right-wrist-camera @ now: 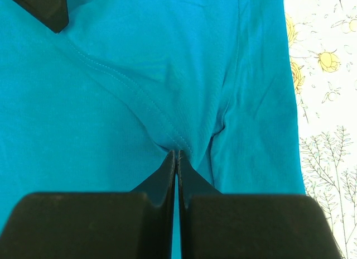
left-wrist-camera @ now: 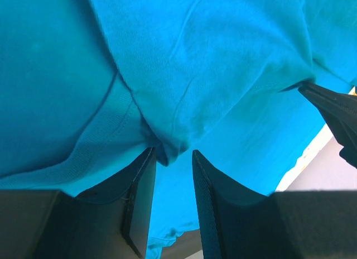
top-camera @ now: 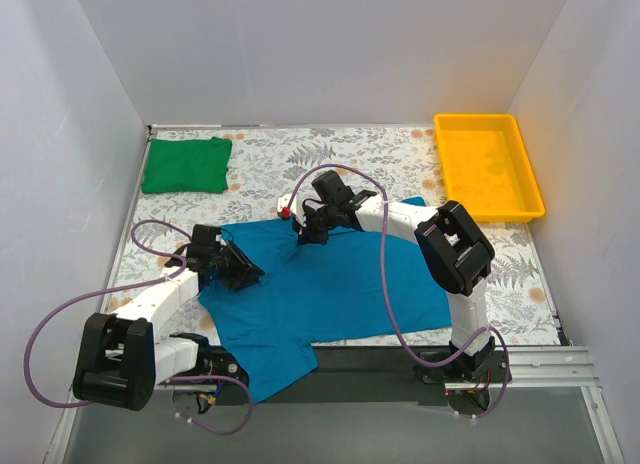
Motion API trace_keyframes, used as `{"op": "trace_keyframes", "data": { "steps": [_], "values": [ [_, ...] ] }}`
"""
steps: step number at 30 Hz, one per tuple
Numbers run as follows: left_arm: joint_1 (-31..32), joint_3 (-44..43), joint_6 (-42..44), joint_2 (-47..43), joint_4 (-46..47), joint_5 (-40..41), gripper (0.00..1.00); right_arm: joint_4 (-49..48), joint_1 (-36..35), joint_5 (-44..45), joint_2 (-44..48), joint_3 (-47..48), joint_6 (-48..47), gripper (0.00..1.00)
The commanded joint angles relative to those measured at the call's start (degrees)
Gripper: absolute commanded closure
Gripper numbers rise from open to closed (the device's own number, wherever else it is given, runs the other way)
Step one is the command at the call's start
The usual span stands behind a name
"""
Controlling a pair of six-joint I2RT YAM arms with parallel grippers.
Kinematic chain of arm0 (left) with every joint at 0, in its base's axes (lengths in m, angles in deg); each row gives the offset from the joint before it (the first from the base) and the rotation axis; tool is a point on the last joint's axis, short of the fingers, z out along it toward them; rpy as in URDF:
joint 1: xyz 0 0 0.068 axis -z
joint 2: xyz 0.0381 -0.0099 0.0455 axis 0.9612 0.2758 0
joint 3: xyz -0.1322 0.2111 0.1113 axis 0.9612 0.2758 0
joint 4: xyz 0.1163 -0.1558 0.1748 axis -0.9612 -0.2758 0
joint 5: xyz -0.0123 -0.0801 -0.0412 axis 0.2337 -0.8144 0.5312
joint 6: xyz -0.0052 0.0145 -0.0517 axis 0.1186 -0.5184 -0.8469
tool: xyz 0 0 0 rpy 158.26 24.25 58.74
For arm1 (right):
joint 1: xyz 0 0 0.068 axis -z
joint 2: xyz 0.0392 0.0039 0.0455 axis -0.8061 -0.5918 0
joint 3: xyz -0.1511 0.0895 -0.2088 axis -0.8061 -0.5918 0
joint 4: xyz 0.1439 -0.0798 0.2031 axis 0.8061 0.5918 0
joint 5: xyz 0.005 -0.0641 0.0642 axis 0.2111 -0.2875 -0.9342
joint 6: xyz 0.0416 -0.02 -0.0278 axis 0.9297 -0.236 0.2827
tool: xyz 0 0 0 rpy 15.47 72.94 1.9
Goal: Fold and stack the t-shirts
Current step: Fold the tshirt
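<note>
The teal-blue t-shirt [top-camera: 340, 284] lies spread across the middle of the table, with one part hanging over the front edge. My left gripper [top-camera: 243, 269] is at its left edge; in the left wrist view its jaws [left-wrist-camera: 173, 154] stand narrowly apart with a bunched fold of the teal fabric [left-wrist-camera: 167, 102] lying loose between the tips. My right gripper [top-camera: 305, 232] is at the shirt's far edge, shut on a stitched hem [right-wrist-camera: 167, 130] in the right wrist view [right-wrist-camera: 176, 153]. The bright green t-shirt [top-camera: 186, 165] lies folded at the far left.
A yellow plastic tray [top-camera: 487, 164] stands at the far right corner. White walls enclose the flower-patterned table [top-camera: 390, 154] on three sides.
</note>
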Motion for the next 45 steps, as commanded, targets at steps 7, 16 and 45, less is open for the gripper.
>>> {"op": "trace_keyframes", "data": {
  "steps": [7, 16, 45],
  "values": [
    [1.19, 1.89, -1.61, -0.45, 1.5, -0.14, 0.71, -0.46, 0.15, -1.56, 1.4, 0.32, 0.5, 0.98],
    [1.54, 2.42, -1.7, -0.8, 2.47, -1.2, 0.93, -0.55, 0.06, -1.83, 1.4, 0.32, 0.41, 0.99],
    [1.54, 0.93, -2.67, -5.72, -2.01, -4.9, 0.94, 2.09, 0.41, -2.18, 2.02, 0.58, -2.75, 0.99]
  ]
}}
